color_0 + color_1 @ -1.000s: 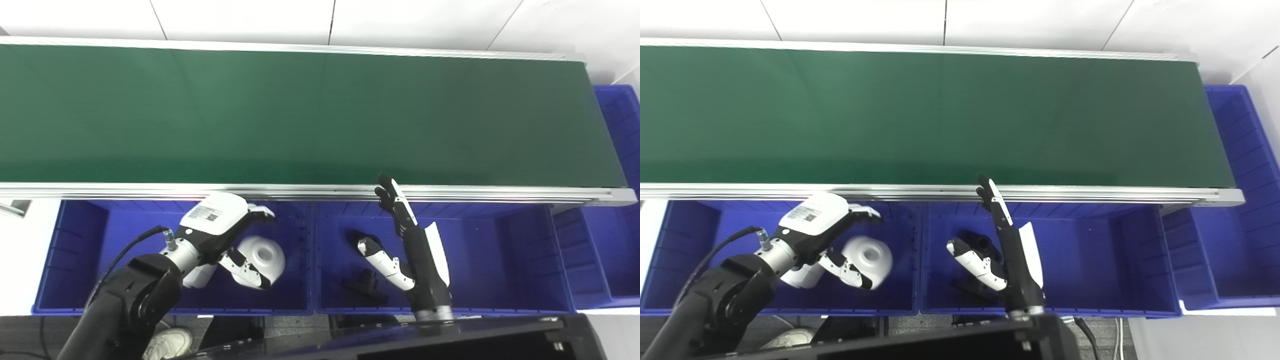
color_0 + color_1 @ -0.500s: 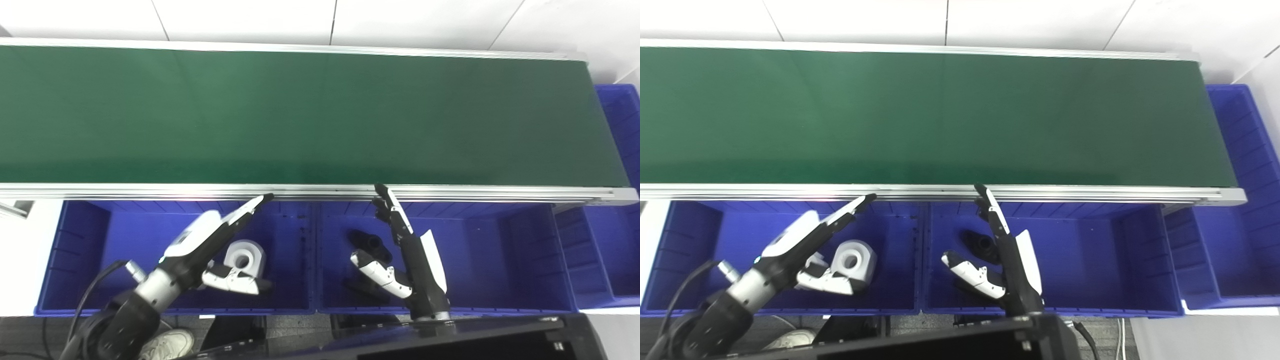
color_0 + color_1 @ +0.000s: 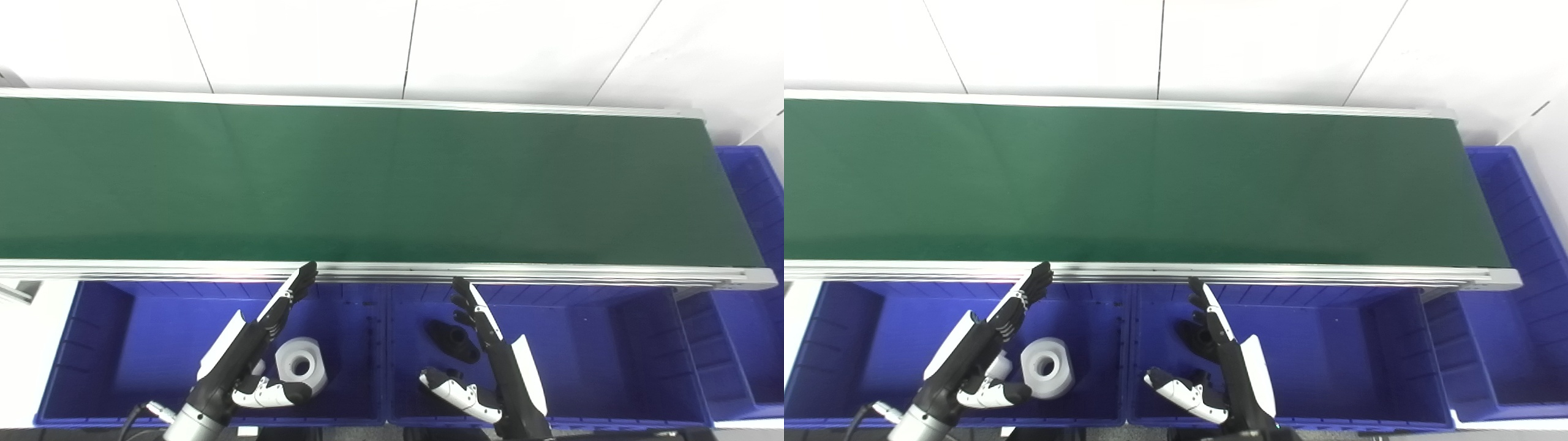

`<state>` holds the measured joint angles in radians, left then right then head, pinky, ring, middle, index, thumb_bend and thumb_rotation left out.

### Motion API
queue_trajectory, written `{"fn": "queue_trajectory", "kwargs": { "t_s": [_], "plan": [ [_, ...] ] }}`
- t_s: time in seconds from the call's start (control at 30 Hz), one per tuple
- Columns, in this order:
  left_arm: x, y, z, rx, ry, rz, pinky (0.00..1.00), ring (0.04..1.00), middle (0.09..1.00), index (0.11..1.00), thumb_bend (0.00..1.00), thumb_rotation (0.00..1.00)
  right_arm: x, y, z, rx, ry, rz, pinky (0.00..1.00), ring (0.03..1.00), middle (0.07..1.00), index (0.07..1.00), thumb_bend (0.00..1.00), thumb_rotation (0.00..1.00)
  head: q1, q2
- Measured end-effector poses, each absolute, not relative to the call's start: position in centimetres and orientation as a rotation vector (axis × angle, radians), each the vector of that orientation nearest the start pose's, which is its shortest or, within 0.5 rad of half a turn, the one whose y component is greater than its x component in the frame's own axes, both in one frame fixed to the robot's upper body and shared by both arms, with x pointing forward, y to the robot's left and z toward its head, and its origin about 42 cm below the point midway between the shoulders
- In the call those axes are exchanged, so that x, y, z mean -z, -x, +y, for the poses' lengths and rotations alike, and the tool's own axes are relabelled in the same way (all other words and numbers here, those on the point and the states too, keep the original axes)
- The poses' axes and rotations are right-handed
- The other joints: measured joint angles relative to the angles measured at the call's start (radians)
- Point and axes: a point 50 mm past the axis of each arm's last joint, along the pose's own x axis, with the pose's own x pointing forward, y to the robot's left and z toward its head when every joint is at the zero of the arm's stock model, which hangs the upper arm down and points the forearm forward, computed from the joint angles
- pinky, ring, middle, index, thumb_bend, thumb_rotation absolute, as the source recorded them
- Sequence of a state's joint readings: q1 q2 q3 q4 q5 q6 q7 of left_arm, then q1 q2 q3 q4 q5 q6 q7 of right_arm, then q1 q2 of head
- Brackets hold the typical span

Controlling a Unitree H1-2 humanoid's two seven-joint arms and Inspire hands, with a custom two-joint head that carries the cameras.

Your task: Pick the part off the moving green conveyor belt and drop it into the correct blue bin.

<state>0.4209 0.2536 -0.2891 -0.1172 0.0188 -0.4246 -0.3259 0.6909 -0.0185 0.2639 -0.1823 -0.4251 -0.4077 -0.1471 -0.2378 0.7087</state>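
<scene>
Right hand (image 3: 490,361) partly hides the black part (image 3: 453,340).

White panels (image 3: 294,43) fill the top of the view, split by thin dark seams (image 3: 410,49) (three show, all slanting a little). At the far left edge a small grey bracket (image 3: 13,293) juts in, just above a strip of white surface (image 3: 30,349). A black part (image 3: 453,340) lies in the middle blue bin (image 3: 612,343), near its back left corner.
</scene>
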Motion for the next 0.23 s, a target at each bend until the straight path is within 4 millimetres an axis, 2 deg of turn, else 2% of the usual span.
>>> {"fn": "queue_trajectory", "kwargs": {
  "t_s": [0.23],
  "plan": [
    [-5.71,-11.43,20.95,0.594,-0.146,-0.045,1.0,1.0,1.0,1.0,0.95,0.7,-6.3,-4.55,-17.04,-0.091,0.307,0.036,0.84,0.906,0.94,0.955,0.81,0.66,0.006,0.002]
  ]
}}
